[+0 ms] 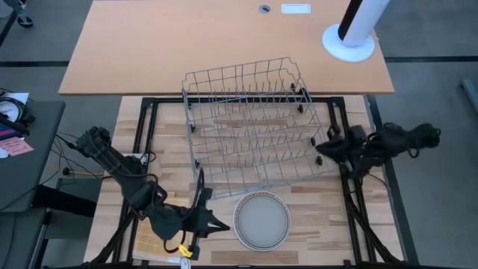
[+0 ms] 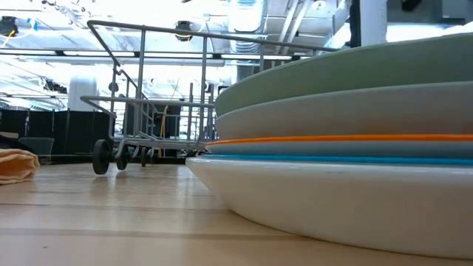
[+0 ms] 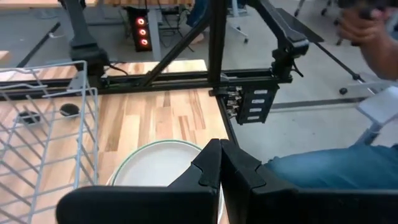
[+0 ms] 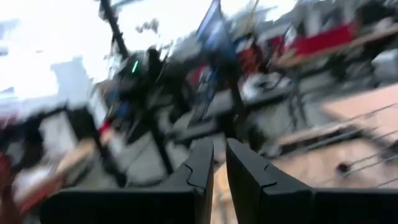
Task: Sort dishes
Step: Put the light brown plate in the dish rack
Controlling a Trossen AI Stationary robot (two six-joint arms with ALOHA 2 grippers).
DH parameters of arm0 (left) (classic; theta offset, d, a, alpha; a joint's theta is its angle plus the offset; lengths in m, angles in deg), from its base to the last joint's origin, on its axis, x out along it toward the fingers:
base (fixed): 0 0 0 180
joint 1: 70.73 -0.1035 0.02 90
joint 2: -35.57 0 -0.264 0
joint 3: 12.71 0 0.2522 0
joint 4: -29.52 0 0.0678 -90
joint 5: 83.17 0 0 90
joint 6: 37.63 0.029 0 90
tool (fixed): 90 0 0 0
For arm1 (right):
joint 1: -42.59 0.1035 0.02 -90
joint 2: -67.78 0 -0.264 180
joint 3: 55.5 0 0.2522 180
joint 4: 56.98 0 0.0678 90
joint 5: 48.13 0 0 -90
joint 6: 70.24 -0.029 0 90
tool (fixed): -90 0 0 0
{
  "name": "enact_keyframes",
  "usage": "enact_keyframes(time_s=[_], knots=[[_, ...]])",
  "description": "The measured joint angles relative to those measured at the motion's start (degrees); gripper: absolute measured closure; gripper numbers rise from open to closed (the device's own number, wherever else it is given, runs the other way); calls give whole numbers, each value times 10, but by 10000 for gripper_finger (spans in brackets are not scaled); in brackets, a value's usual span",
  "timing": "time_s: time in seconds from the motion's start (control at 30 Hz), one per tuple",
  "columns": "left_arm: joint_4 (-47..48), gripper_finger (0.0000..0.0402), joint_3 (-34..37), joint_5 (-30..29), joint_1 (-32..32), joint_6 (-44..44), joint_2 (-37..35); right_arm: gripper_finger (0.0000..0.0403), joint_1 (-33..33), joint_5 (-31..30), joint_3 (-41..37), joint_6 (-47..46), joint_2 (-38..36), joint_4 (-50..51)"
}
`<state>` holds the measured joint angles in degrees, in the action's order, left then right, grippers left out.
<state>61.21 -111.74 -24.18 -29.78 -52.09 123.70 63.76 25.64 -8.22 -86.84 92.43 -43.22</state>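
Left gripper (image 1: 213, 222): fingers are seen pressed together in the left wrist view, nothing held; it is positioned low over the near part of the table, just beside the stack of plates (image 1: 261, 220), on its left. The yellow cloth (image 1: 153, 233) is partly hidden under the left arm.

Stack of plates: located on the wooden table (image 1: 314, 224), near the front edge, in front of the wire rack (image 1: 254, 123), which holds no dish. From above only the top plate is seen, pale with a greenish rim. In the low view the stack (image 2: 347, 148) is resolved into several layers: a white plate at the bottom, thin blue and orange edges above it, greyish and pale green plates on top. An exact count cannot be made.

Handling (judged): the plates are taken to be ceramic or similar, rigid, glazed and slippery, moderately heavy, and breakable if dropped or knocked against the rack wires. The faces offer no purchase; a hold is best taken at the rim of the top plate, with one finger under and one over.

Right gripper (image 1: 323, 153): fingers are seen nearly together with a narrow gap, nothing held; it is moving at the right side of the rack.

Writing: no brand, label or legible text is made out on plates, rack or table.
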Motion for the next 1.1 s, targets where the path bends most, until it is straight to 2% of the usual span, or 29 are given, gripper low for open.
enact_keyframes(time_s=[0.2,0.37,0.5,0.63,0.77,0.93,1.1], knots=[[7,402,0,-9,9,-22,0,354,126,-2,78,-34,185,78],[8,401,3,-11,13,-28,1,354,208,-79,83,-158,316,95],[3,402,32,-11,8,-33,1,354,221,-86,107,-250,399,106],[-5,402,70,-8,-3,-64,1,354,228,-75,147,-290,473,118],[-22,402,108,22,-16,-97,2,354,228,-63,210,-311,538,211],[-97,401,140,50,-24,-97,26,354,234,-60,296,-316,603,344],[-199,402,132,79,-24,-35,98,354,236,-59,348,-311,637,376]])
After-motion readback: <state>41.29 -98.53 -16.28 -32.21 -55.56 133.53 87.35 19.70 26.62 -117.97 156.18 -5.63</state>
